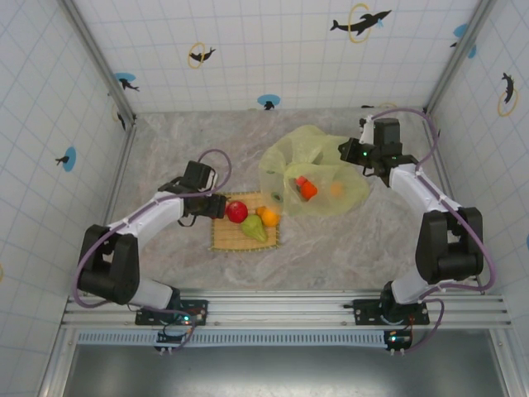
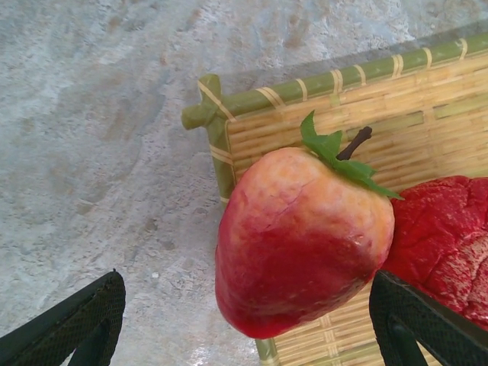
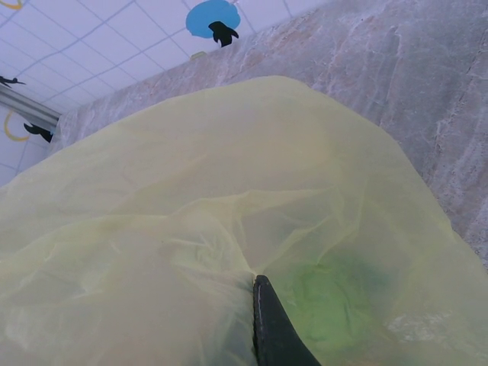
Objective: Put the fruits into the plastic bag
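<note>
Left hand (image 1: pixel 216 205) is low at the left end of the mat (image 1: pixel 240 245), spread wide with nothing gripped. In the wrist view its two fingers (image 2: pixel 76 324) flank a red fruit (image 2: pixel 301 240) with a green leaf and a stem (strawberry-shaped, peach tint on top). The left finger is well clear of it over bare tabletop (image 2: pixel 99 137). The right finger is just beside it. The fruit lies on the mat's corner and overhangs the green edge strip. A darker red fruit (image 2: pixel 450 236) touches it on the right.

Also on the mat, right of the red ones: a green pear (image 1: pixel 254 231) and an orange (image 1: pixel 269 217), touching each other.

Plastic bag (image 1: pixel 318 157) sits on the tabletop just behind and right of the mat, puffed up. An orange-red fruit (image 1: pixel 307 188) and a paler orange one (image 1: pixel 336 188) are inside it, near each other.

Right hand (image 1: pixel 357 155) is at the bag's far-right edge, closed on a pinch of film. In the wrist view the plastic gathers to a point at the tip of a dark finger (image 3: pixel 271 328); the other finger is hidden behind the film. A green blur (image 3: pixel 328 305) shows through the film just right of that finger; I can't tell what it is.
</note>
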You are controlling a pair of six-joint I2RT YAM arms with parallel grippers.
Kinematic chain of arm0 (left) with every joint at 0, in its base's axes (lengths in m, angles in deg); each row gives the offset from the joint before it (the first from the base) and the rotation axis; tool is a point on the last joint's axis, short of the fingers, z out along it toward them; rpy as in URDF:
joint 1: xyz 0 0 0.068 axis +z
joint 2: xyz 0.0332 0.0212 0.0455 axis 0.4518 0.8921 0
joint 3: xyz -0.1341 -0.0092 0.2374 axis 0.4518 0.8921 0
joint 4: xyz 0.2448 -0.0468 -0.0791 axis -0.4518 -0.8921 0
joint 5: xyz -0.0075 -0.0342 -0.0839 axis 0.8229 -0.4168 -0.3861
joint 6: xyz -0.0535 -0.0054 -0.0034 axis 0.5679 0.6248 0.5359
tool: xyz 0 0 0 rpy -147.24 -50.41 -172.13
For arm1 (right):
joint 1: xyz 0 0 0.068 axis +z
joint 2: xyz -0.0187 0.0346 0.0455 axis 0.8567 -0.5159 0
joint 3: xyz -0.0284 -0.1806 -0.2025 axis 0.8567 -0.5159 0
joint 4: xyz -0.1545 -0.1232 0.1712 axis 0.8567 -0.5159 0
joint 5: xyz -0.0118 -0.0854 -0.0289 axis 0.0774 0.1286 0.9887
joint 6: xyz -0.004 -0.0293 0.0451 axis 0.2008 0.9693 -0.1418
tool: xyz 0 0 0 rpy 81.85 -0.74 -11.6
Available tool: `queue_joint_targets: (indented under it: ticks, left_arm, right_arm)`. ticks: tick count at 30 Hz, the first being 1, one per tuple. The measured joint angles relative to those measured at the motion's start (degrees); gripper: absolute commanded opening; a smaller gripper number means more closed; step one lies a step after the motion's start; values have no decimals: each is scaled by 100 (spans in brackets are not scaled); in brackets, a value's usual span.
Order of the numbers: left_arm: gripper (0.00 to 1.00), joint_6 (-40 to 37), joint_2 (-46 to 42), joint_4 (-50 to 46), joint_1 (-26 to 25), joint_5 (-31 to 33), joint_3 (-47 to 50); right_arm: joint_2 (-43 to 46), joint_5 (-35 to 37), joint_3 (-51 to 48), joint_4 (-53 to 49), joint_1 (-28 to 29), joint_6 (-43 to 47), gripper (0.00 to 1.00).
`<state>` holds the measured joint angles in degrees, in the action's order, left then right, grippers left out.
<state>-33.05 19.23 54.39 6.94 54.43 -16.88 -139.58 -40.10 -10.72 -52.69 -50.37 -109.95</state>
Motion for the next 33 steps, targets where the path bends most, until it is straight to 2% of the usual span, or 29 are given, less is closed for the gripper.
queue_joint_targets:
  ticks: [17,28,33]
  left_arm:
    - [84,-26,581,20,0,-286,-225]
    - [64,-24,813,105,0,-404,-295]
    - [59,-22,813,107,0,-396,-295]
  right_arm:
    - [0,-13,0,33,-4,-26,0]
    - [0,-15,0,33,-4,-28,0]
    - [0,-125,0,33,-4,-42,0]
